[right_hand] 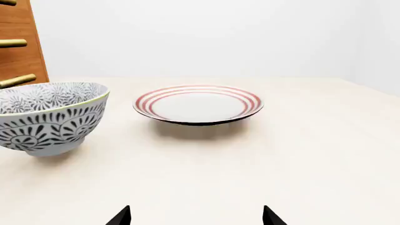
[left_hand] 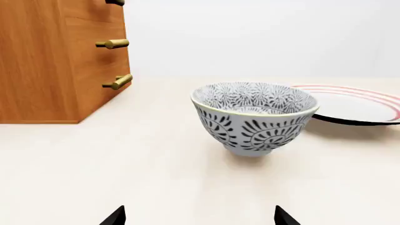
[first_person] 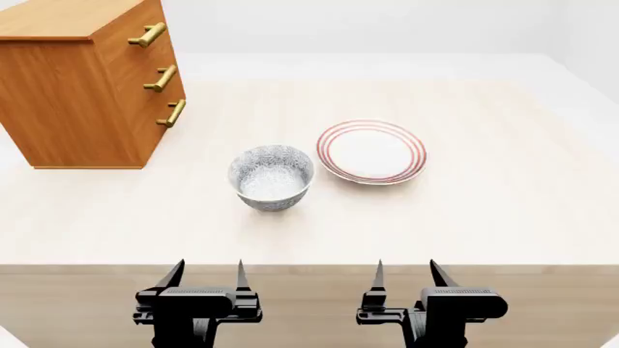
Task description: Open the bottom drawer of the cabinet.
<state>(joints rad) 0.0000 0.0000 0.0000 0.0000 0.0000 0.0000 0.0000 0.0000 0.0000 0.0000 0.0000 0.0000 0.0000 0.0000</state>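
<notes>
Both end effectors, left (first_person: 206,277) and right (first_person: 405,275), hover spread apart and empty at the surface's (first_person: 503,203) near edge. The cabinet (first_person: 87,87) stands at the far left, its bottom drawer (first_person: 167,125) flush, well apart from the bowl (first_person: 272,177) and plate (first_person: 372,151).

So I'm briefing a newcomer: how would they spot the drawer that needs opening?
Find the orange-brown cabinet at the table's far left. Its front carries three stacked brass bar handles. The bottom drawer has the lowest handle, nearest the tabletop.
</notes>
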